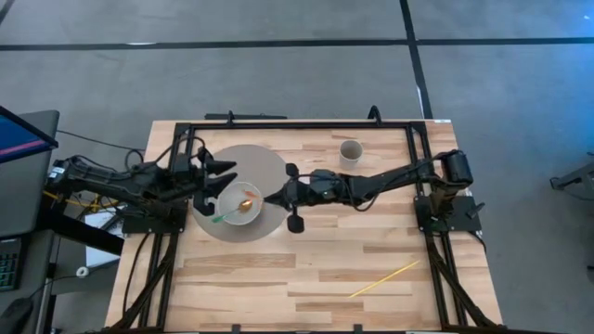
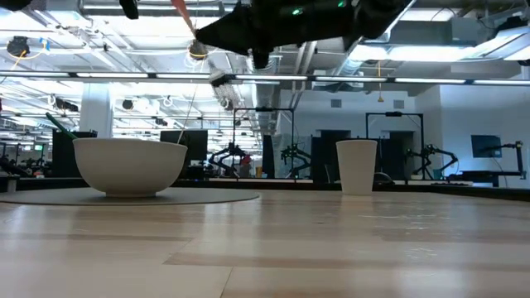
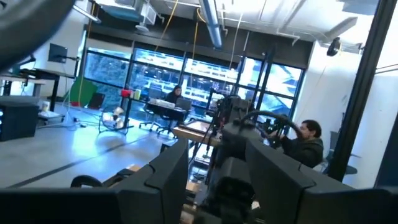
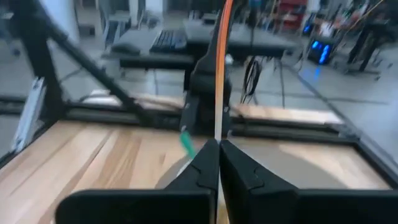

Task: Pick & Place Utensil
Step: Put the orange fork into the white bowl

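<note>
A white bowl [image 1: 239, 208] [image 2: 128, 165] stands on a round grey mat [image 1: 264, 162]. A green utensil [image 1: 221, 219] [image 2: 56, 124] leans on the bowl's rim, one end sticking out past it. My right gripper [image 1: 275, 196] [image 4: 219, 144] hovers high by the bowl's right side, shut on an orange utensil [image 1: 249, 197] [image 4: 221, 68] [image 2: 184, 18]. My left gripper [image 1: 221, 176] [image 3: 217, 180] waits open at the mat's left edge. A yellow utensil [image 1: 382, 278] lies flat on the table, near right. My right gripper pinches the orange utensil partway along between its two fingertips. The fingers come roughly level from the table's right, and the stick stands steeply across them, over the bowl. It is lifted clear of the table; whether its lower end touches the bowl cannot be told.
A white paper cup [image 1: 351, 150] [image 2: 358, 165] stands upright toward the far edge, right of the mat. A black frame [image 1: 278, 124] runs along the table's far edge and sides. Bare wood [image 1: 306, 269] stretches across the near half.
</note>
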Robot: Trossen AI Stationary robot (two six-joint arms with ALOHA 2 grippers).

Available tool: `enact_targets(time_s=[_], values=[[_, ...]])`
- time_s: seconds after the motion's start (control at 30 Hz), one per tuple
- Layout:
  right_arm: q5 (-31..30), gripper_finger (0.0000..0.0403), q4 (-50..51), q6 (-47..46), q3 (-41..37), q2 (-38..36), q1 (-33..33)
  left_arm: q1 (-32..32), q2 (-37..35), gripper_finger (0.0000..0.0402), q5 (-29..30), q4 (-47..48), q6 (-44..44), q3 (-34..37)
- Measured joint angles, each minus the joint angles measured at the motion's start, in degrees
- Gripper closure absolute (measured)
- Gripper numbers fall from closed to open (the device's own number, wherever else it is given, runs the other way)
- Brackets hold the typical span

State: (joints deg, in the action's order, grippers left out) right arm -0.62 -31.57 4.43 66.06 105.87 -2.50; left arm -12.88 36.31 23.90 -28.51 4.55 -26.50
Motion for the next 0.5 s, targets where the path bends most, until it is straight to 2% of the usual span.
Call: enact_targets(time_s=[0.17, 0.3, 0.5], values=[[0.30, 0.0403, -7.87, 1.04, 3.39, 7.22, 1.11, 0.01, -0.25, 0.0239, 0.02, 0.30, 0.14, 0.00], [0.42, 0.0403, -8.59, 4.74, 10.49, 13.52, 1.34, 0.00, 0.16, 0.0239, -0.04, 0.37, 0.18, 0.02], [0.76, 0.0403, -8.98, 4.74, 19.78, 20.02, 1.62, 0.00, 0.31, 0.0239, -0.20, 0.61, 0.38, 0.02]])
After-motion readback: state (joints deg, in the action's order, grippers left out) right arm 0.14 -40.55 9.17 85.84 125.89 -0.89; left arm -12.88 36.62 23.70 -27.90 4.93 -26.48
